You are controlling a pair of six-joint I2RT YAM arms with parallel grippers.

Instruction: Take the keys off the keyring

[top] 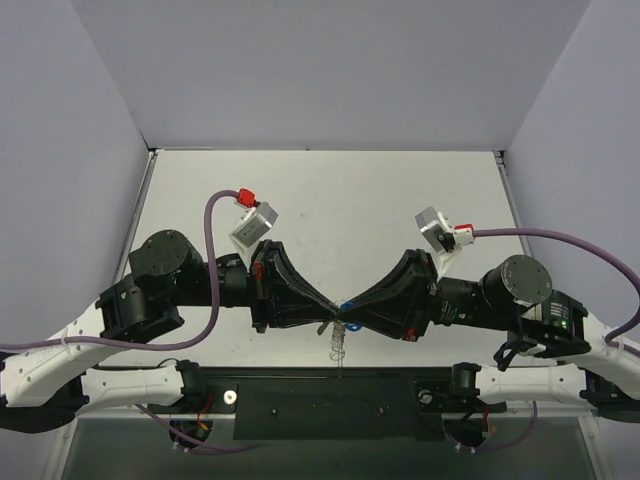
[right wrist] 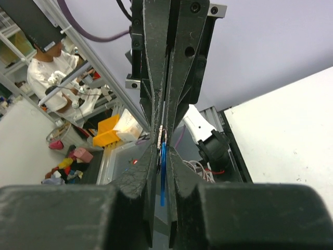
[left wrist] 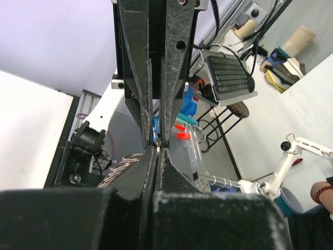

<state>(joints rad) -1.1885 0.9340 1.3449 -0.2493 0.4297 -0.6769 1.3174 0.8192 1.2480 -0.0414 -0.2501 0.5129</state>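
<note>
L gripper [top: 326, 318], R gripper [top: 352, 310] tip-to-tip, near edge

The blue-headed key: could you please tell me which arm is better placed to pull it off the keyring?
Right, probably: the right fingers are shut on the blue-headed key, so they can pull away while the left fingers, shut opposite, steady the keyring with its chain hanging.

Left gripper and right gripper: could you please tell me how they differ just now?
The left gripper reaches in from the left and pinches the keyring; the right gripper comes from the right and pinches the blue-headed key. Both are shut, meeting tip to tip above the table, the chain hanging below.
</note>
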